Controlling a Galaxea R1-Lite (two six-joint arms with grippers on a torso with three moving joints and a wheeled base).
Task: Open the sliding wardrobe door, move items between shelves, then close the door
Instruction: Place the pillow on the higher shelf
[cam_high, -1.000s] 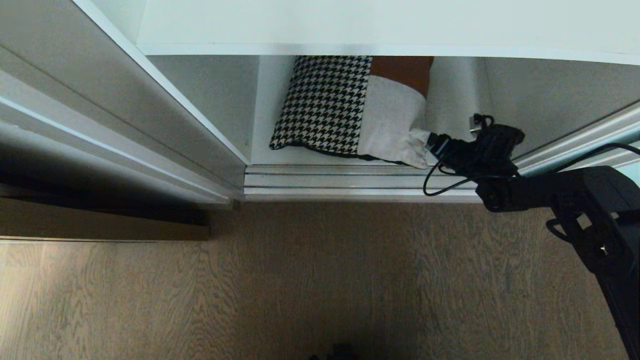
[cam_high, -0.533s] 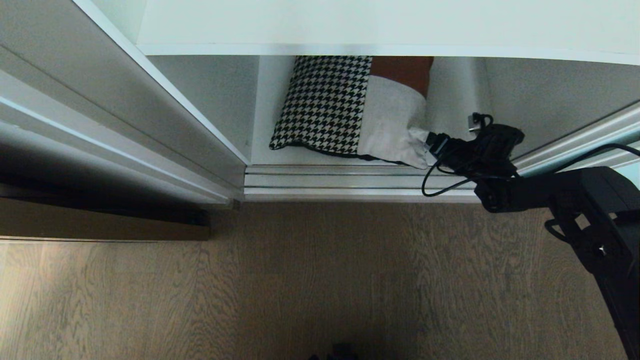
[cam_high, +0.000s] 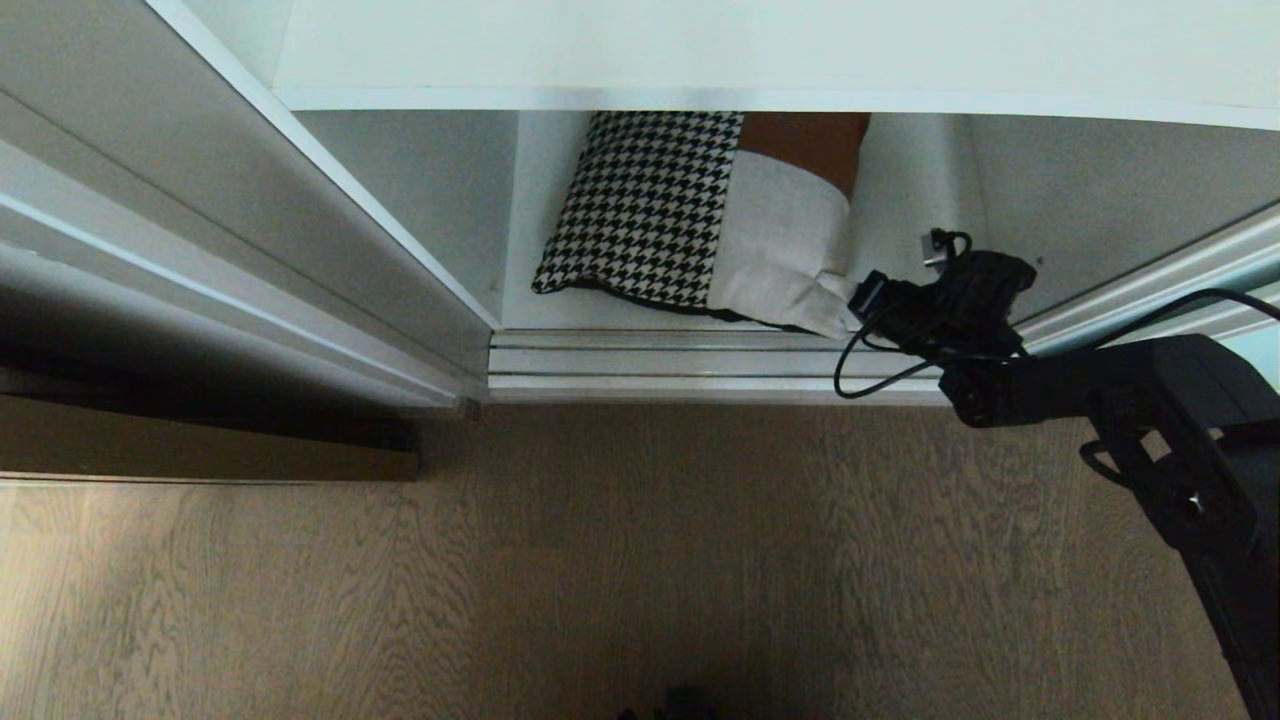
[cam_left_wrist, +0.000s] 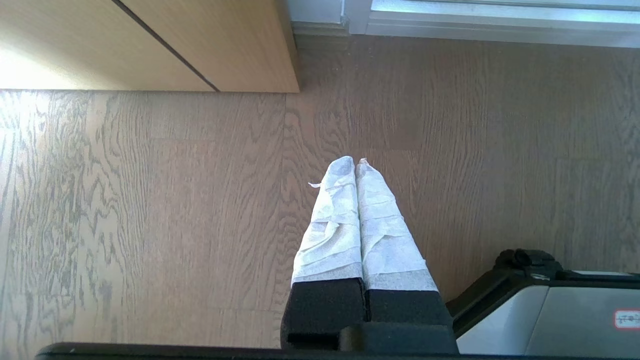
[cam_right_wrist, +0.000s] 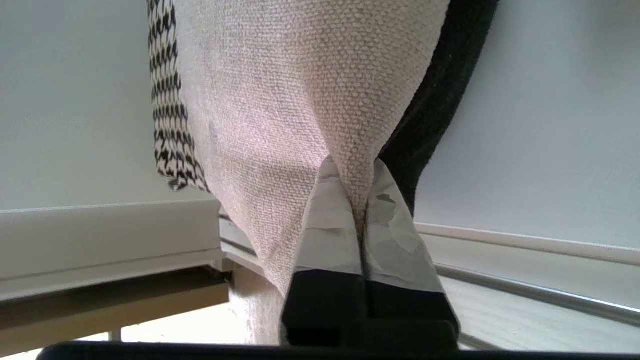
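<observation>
The right gripper (cam_high: 838, 306) pinches the cushion's (cam_high: 690, 220) near cream corner, the cushion stretching away along the bottom shelf (cam_high: 520, 240) (left gripper (cam_left_wrist: 356, 165) parked shut over the floor).

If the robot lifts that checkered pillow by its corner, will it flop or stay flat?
Probably flop. The cushion looks soft: its beige corner bunches into a fold where the right end effector pinches it. Held by one corner, the rest would likely hang and swing. The woven fabric looks rough, so it probably won't slip.
</observation>
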